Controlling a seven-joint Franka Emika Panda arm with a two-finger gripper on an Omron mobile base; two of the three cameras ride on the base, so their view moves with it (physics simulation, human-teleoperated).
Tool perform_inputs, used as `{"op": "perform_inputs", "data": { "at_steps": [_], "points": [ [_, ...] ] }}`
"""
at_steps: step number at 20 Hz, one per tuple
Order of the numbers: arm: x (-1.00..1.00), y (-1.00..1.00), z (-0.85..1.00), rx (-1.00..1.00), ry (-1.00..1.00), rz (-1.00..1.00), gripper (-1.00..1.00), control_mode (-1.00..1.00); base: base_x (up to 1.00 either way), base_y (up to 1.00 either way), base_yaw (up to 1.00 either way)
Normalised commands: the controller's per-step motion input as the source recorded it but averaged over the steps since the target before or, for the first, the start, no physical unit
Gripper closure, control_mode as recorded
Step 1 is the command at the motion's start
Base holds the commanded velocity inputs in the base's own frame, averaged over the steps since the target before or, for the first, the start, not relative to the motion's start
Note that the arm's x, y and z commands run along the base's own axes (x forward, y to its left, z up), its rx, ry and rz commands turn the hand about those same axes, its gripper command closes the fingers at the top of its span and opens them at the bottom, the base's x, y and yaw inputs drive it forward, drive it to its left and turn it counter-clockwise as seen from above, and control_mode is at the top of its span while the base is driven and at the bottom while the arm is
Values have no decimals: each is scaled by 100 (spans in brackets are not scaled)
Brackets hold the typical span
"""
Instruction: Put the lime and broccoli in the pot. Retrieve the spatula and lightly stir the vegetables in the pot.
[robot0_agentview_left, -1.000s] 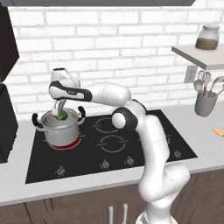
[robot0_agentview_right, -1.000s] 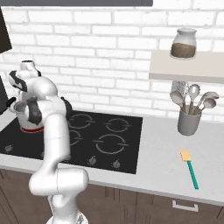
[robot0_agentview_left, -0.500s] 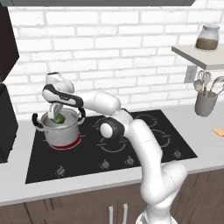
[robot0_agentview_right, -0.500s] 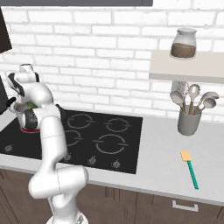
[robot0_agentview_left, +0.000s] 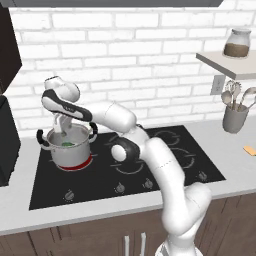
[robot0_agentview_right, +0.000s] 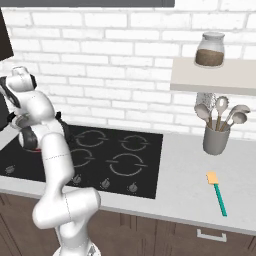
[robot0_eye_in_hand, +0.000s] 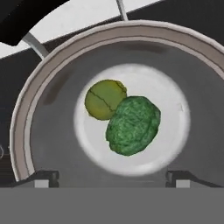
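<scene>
Hand view looks straight down into the pot (robot0_eye_in_hand: 39, 113), where the lime (robot0_eye_in_hand: 104, 99) and the broccoli (robot0_eye_in_hand: 133, 125) lie touching on the pale steel floor, directly below the gripper (robot0_eye_in_hand: 113, 177), whose two dark tips stand wide apart with nothing between them. Both vegetables look delivered, so the step in hand is probably to clear out: lift straight up, free of the rim and the black loop handles, before swinging off toward the spatula (robot0_agentview_right: 216, 193), which lies well away on the counter. The lime is smooth and yellow-green with a dark seam; the broccoli is darker, lumpy, slightly larger.
</scene>
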Motion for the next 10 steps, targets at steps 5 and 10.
{"op": "perform_inputs", "data": {
  "at_steps": [5,10],
  "points": [
    [-100,-86,2,0,-27,0,-100,-100,0,0,0],
    [-100,-100,0,0,-28,1,-100,-100,0,0,0]
  ]
}}
